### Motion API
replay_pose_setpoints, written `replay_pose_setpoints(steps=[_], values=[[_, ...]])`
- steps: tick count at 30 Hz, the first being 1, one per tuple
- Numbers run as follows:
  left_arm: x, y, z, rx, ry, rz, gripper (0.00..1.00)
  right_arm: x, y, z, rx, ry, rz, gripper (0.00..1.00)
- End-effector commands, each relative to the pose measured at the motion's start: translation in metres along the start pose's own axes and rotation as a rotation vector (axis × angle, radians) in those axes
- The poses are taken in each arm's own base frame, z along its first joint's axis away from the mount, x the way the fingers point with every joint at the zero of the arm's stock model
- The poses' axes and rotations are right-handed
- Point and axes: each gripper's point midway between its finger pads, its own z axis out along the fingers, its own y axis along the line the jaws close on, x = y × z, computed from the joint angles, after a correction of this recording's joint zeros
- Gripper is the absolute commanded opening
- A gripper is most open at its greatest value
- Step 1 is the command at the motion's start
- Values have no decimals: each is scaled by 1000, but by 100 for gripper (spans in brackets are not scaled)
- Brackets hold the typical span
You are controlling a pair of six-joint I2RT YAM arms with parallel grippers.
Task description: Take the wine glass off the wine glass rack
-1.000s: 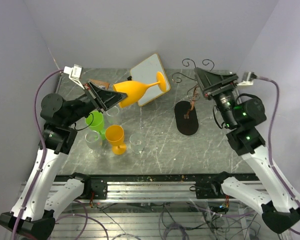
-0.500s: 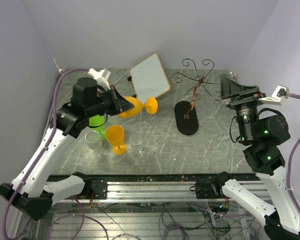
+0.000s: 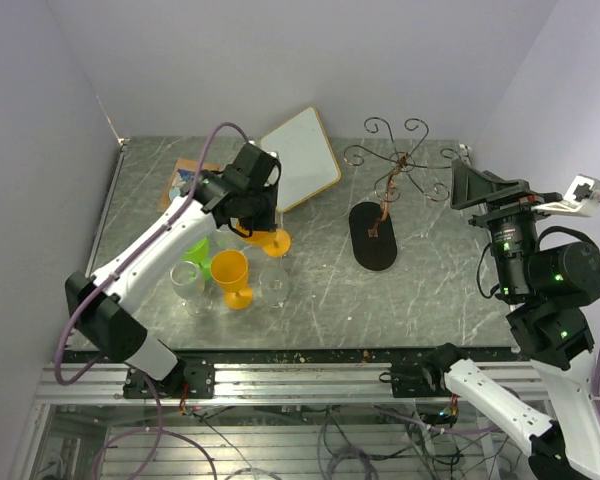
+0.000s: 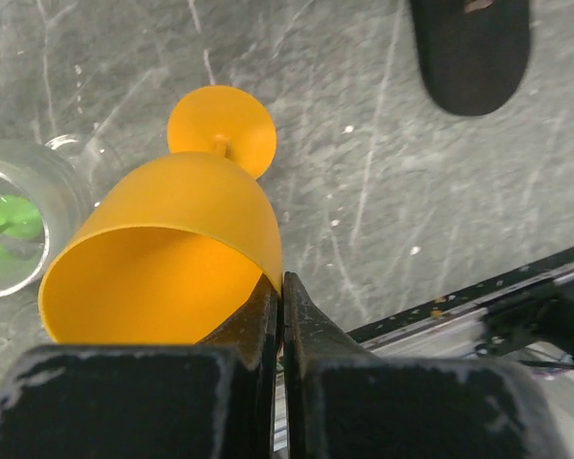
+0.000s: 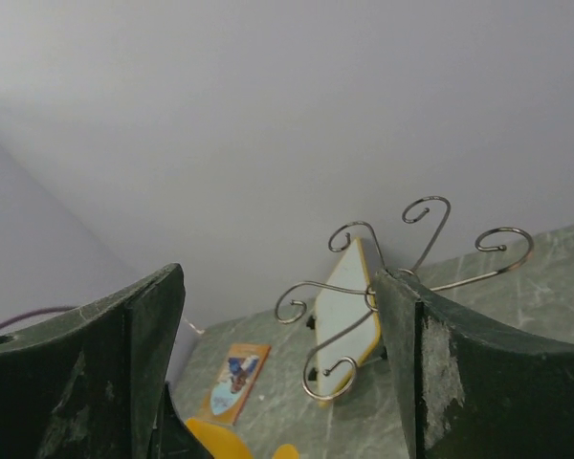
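Note:
The wine glass rack stands at the back right on its black oval base; its copper wire arms hold no glass. My left gripper is shut on the rim of an orange wine glass, one finger inside the bowl. In the left wrist view the gripper holds the glass tilted, foot down by the table; contact cannot be told. My right gripper is open and empty, raised to the right of the rack. In the right wrist view the rack arms show between its fingers.
A second orange glass, a green glass and two clear glasses stand just left and in front of the held glass. A white board leans at the back. A card lies at back left.
My left arm has swung the orange glass from high at the left down to the table's middle and turned it foot down. My right arm has pulled back right, away from the rack.

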Motion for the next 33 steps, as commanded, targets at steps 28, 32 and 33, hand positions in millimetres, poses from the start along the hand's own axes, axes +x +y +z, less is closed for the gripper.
replay_pose_setpoints(steps=[28,32,33], values=[[15,17,70,-155,261,248,26,7,2,-27,-98,99,-184,100],[3,16,58,-167,206,246,42,7,1,-28,-91,103,-171,100],[-2,17,54,-172,183,244,45,7,1,-27,-86,108,-171,100]])
